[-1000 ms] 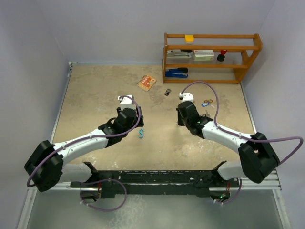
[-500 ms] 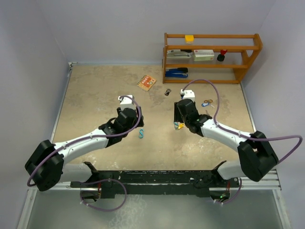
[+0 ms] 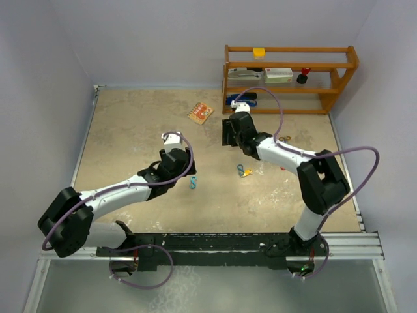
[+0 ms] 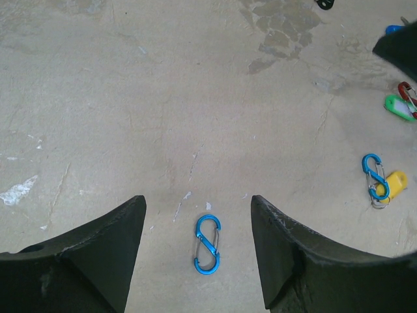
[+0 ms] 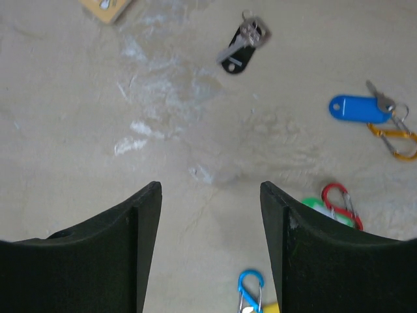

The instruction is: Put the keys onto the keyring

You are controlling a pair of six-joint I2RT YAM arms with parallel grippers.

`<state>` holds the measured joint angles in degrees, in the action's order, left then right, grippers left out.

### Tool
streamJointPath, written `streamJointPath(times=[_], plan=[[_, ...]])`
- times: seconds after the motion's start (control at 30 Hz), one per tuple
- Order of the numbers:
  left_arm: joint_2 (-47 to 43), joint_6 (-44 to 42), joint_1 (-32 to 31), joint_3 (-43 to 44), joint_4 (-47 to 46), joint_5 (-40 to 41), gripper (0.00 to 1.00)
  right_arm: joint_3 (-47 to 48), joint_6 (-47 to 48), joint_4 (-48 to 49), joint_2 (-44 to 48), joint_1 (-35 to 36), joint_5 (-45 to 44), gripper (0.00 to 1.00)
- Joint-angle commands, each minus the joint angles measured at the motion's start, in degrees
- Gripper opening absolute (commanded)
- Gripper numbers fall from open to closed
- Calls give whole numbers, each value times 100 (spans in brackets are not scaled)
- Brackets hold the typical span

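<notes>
Keys point(image 5: 357, 109) with coloured tags lie loose on the desk point(image 3: 130, 130), right of centre. Left tool point(image 4: 197, 203) and right tool point(image 5: 210, 189) both hang released, jaws apart, nothing between. Black-tagged key point(image 5: 240, 47) lies alone; the blue-tagged one touches an orange clip point(image 5: 394, 140); a yellow tag point(image 4: 393, 184) touches a blue clip point(image 4: 373, 171). A second blue clip point(image 4: 207, 244) lies below the left tool.

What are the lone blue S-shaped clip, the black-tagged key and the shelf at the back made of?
Blue S-shaped clip: probably coloured metal, shiny with thin silvery wire gates. Black-tagged key: silvery metal key, glinting; the tag looks like smooth plastic. Shelf: wood, apparently varnished, judging by its warm orange-brown sheen.
</notes>
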<state>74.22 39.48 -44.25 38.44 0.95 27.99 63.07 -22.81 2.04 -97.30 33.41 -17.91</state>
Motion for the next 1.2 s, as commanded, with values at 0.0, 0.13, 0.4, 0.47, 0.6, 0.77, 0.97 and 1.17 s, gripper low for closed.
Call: streamJointPath(times=[0.0,0.13,0.4,0.47,0.6,0.77,0.97,1.17], plan=[[-110,214,32,-197,-245,37,63,610,155,301,-411,-444,506,64],[-140,235,38,-290,-270,-67,63,819,429,665,-729,-614,832,63],[-40,331,33,-453,-363,-248,63,1596,753,674,-1566,-866,1155,60],[-67,353,32,-476,-353,-229,63,1742,785,692,-1748,-909,1173,60],[-129,376,30,-516,-337,-176,63,1981,933,809,-2092,-967,1261,59],[-221,418,38,-582,-385,-99,63,2092,1117,1234,-2406,-994,1204,58],[-177,424,30,-583,-385,-37,63,2310,1179,1407,-2739,-1012,1233,56],[-104,402,31,-548,-385,-9,63,2473,1172,1470,-2906,-1027,1239,55]])
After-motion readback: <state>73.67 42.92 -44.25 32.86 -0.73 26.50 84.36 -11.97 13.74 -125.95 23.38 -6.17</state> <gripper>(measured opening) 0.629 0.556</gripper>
